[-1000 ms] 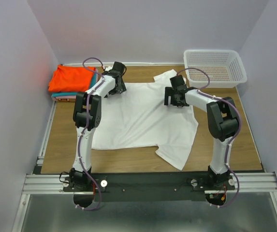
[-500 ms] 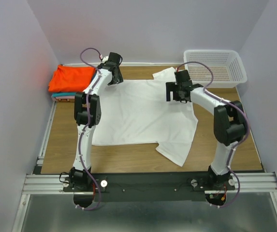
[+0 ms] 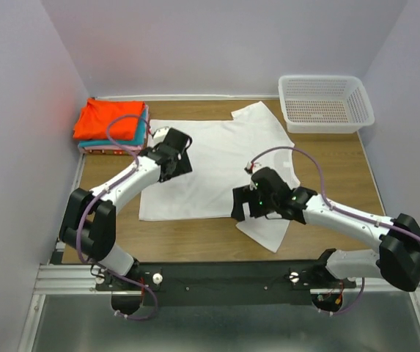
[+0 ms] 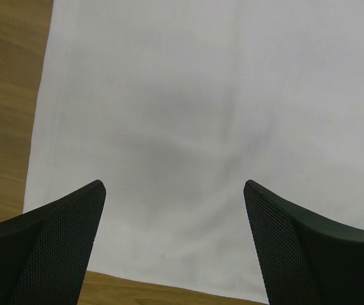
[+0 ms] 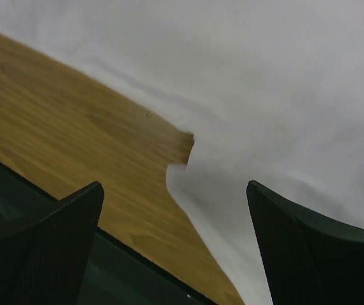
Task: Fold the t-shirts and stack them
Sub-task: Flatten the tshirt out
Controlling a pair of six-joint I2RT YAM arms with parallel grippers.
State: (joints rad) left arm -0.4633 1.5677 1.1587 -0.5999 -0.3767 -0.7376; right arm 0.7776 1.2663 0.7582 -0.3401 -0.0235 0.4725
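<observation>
Shirts: 1 white tee (image 3: 220, 158) spread flat, 3 folded tees (image 3: 111, 119) stacked; L gripper (image 4: 173, 185), R gripper (image 5: 175, 185) wide, empty.

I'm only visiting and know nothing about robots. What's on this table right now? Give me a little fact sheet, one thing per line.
white t-shirt: spread flat and unfolded, mid-table
folded stack: far left corner, orange-red shirt on top
basket: white mesh, far right corner
table: wooden top
left gripper: open, over the shirt's left side, holding nothing
right gripper: open, over the shirt's near edge beside a sleeve, holding nothing
folding: not yet begun on the white shirt
</observation>
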